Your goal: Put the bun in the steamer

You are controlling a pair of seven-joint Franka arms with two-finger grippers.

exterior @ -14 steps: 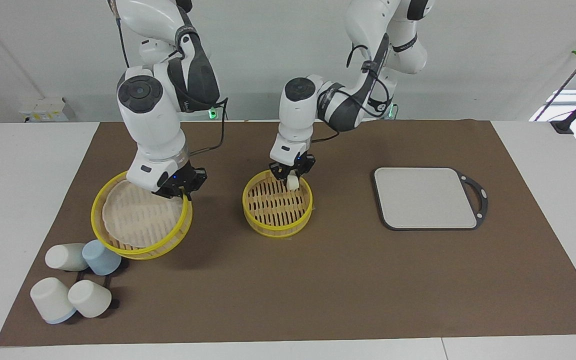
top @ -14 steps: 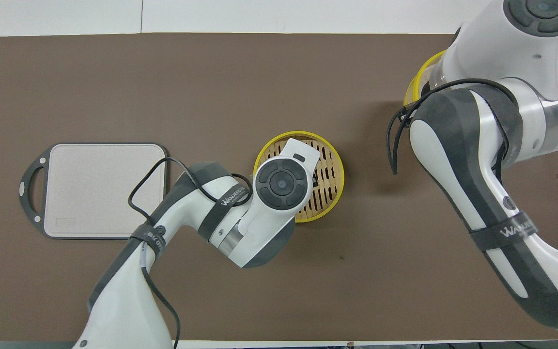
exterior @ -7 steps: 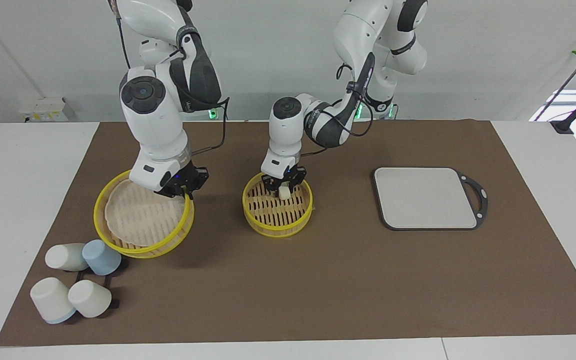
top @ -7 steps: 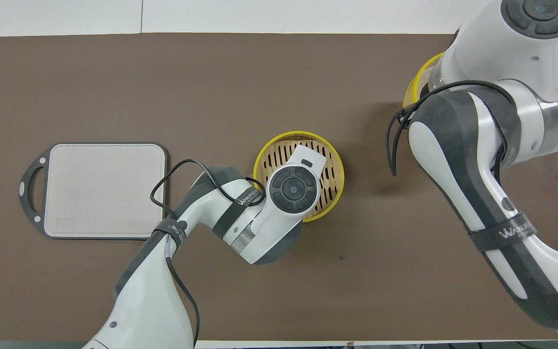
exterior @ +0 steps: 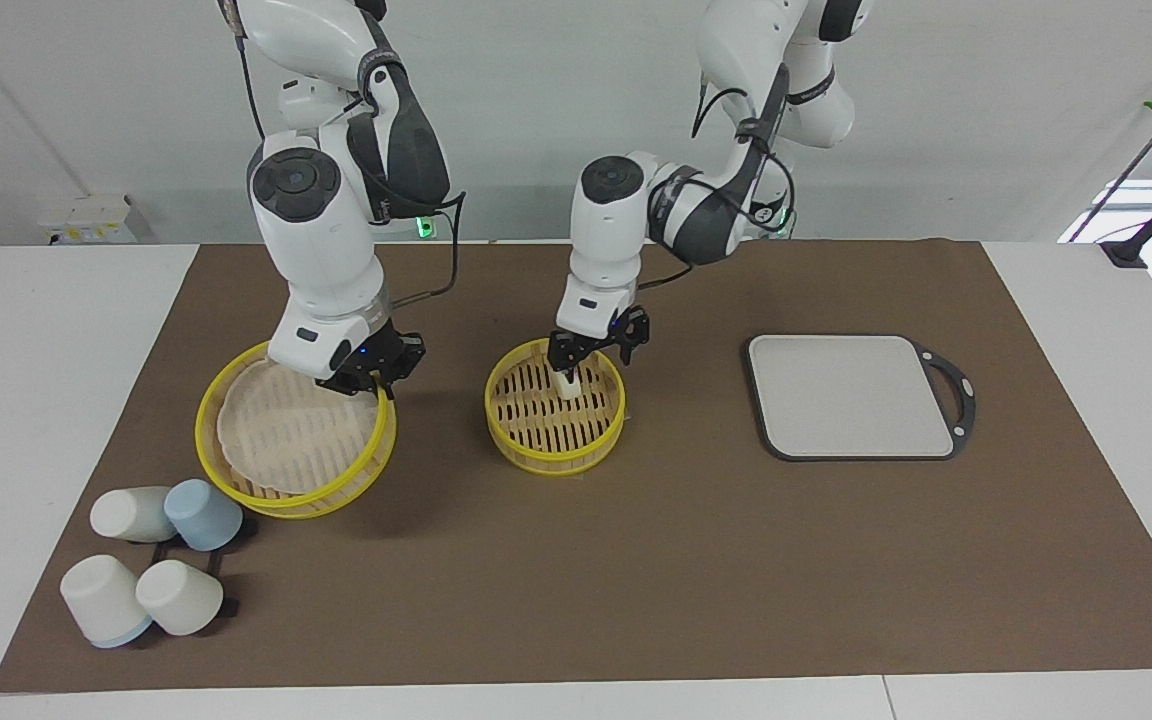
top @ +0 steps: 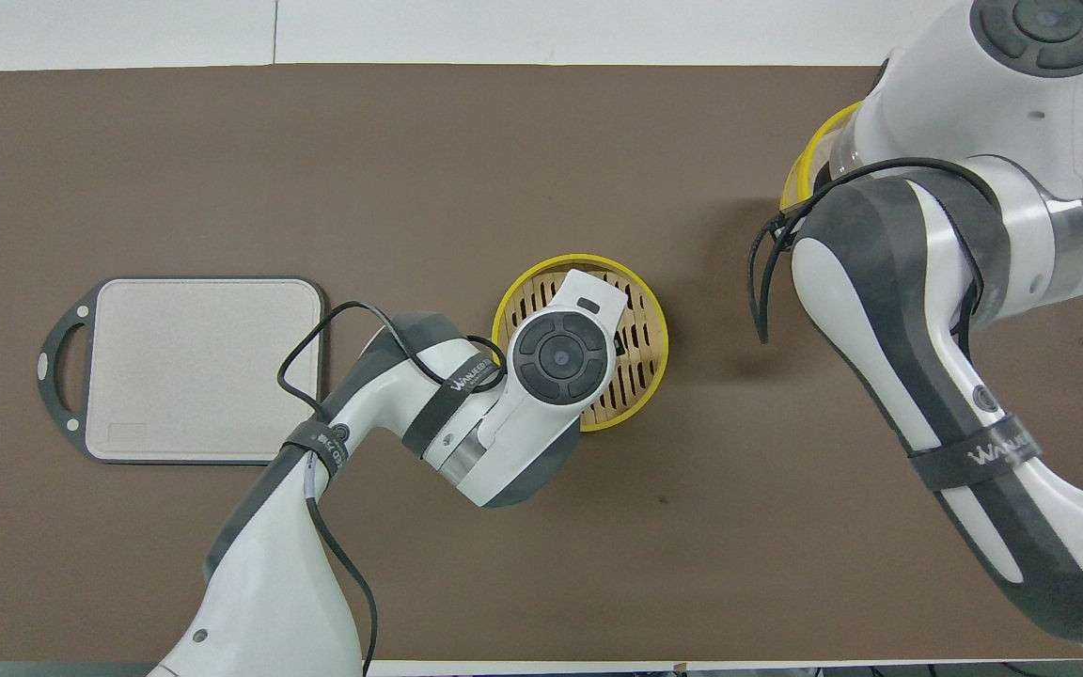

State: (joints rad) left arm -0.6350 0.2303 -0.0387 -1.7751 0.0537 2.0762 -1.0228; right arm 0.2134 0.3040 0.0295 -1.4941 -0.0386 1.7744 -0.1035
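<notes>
From overhead my own left wrist covers my left gripper (exterior: 596, 352) entirely, and the bun (exterior: 569, 386) with it, so that view tells nothing of contact. My forearm also blots out a good part of the steamer (top: 647, 320), the edge nearest me. In the facing view the bun is partly tucked under my finger, and I cannot tell whether I pinch it or it lies free on the slats. Over at my right arm's end, the paper-lined tier (exterior: 236, 470) shows overhead only as a yellow sliver (top: 800, 174); my right gripper (exterior: 373, 380) is fully hidden there. Its grip on the rim is too small to read. Both arms are cut by the frame edges.
</notes>
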